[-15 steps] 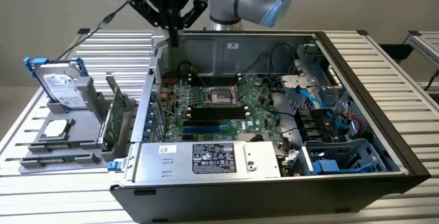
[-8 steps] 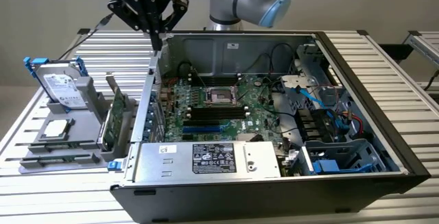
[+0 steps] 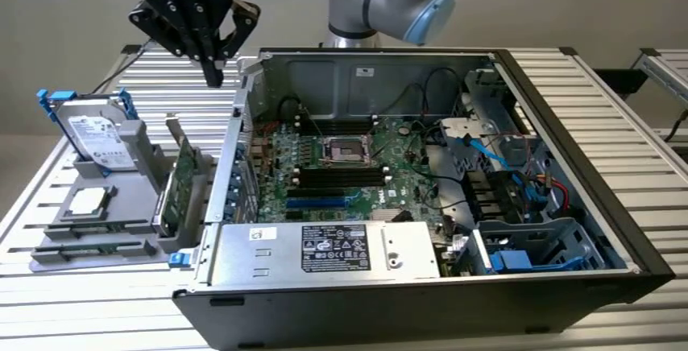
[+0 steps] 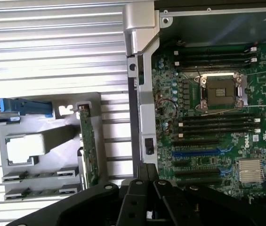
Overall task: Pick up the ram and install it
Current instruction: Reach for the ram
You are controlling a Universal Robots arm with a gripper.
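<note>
Two ram sticks (image 3: 90,249) lie flat in the front slots of the grey holder tray (image 3: 56,264) at the exterior view's left; in the wrist view the ram (image 4: 38,176) shows as thin green strips between grey clips. My gripper (image 3: 216,76) hangs high above the slatted table, between the tray and the open computer case (image 3: 602,230). Its black fingers (image 4: 142,188) are shut together with nothing between them. The motherboard's black memory slots (image 3: 341,177) sit bare beside the CPU socket (image 3: 346,150), and the memory slots (image 4: 217,125) also appear in the wrist view.
The tray also carries a hard drive (image 3: 97,138), a square silver CPU (image 3: 89,200) and an upright green expansion card (image 3: 185,182). Cables and blue drive brackets (image 3: 516,258) crowd the case's right side. A power supply (image 3: 322,248) lies along its front.
</note>
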